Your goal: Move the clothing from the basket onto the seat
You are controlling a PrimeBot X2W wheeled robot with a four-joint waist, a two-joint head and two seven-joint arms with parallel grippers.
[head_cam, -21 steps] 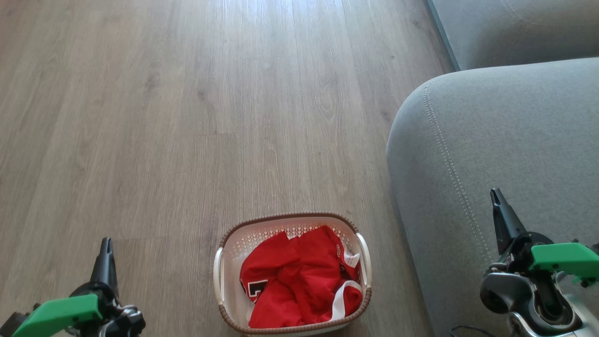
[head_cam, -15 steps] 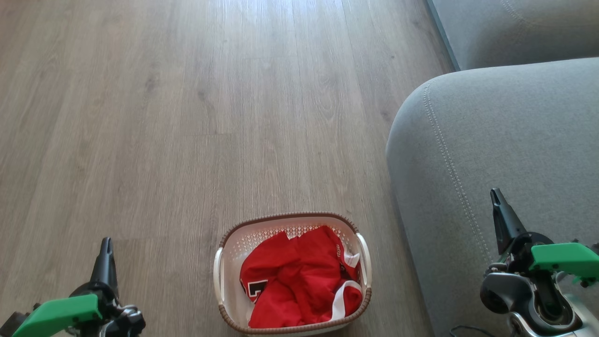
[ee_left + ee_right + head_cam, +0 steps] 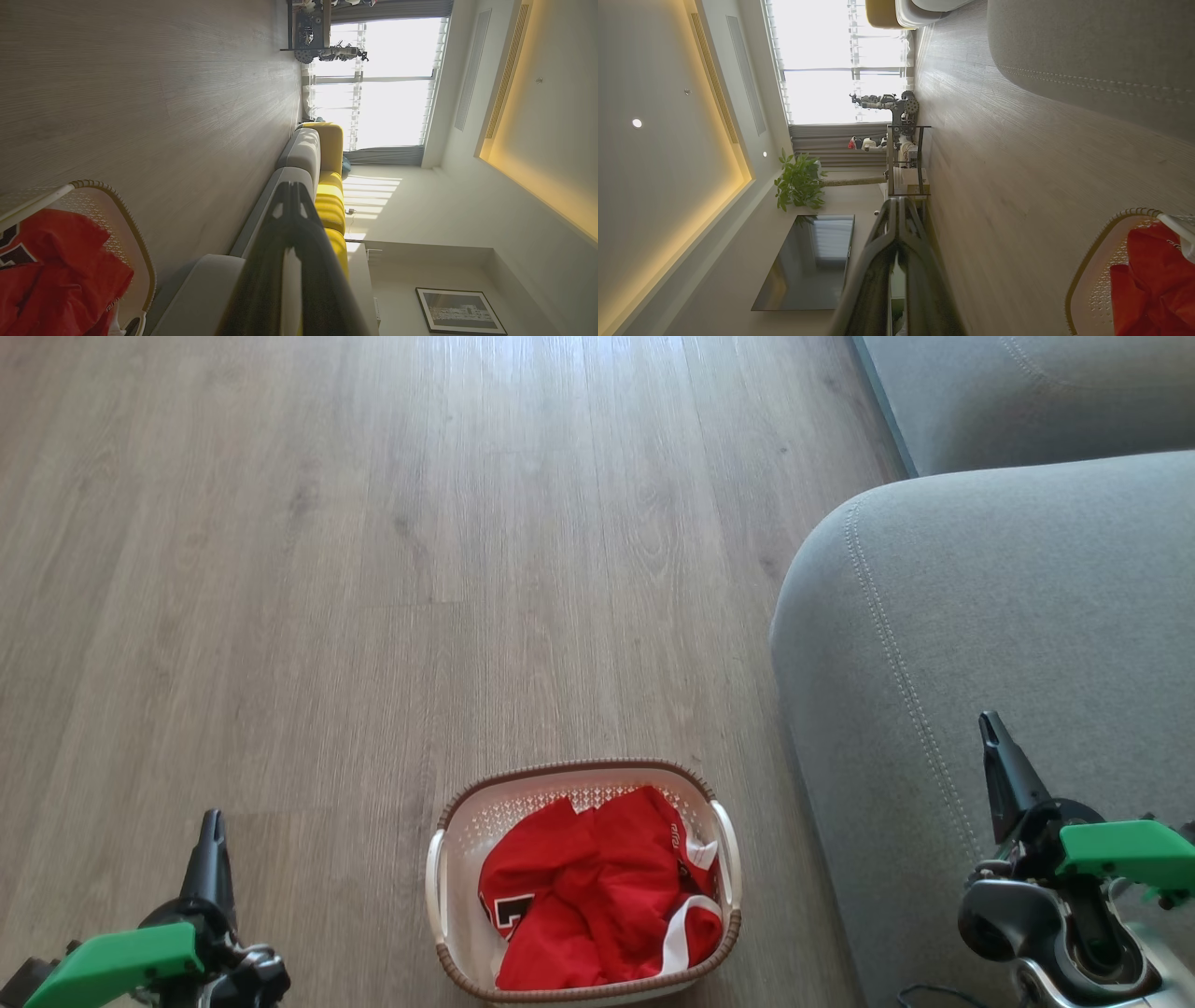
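Red clothing [image 3: 597, 896] with white trim and a black-and-white number lies crumpled in the white basket [image 3: 448, 835] with a brown rim, on the floor at bottom centre. The grey seat [image 3: 1008, 607] with double stitching rises to the basket's right. My left gripper [image 3: 212, 821] is shut and empty, left of the basket at the lower left. My right gripper [image 3: 988, 723] is shut and empty, over the seat at the lower right. The left wrist view has the basket [image 3: 135, 247] and clothing [image 3: 56, 275] at its lower left; the right wrist view has the basket [image 3: 1083, 275] and clothing [image 3: 1153, 284] at its lower right.
Wood-look floor [image 3: 373, 569] stretches ahead and to the left of the basket. Another grey sofa section [image 3: 1027, 392] sits at the top right. The wrist views show a window, a yellow cushion [image 3: 329, 196], a shelf unit [image 3: 906, 158], a plant [image 3: 801, 182] and a dark screen [image 3: 808, 261].
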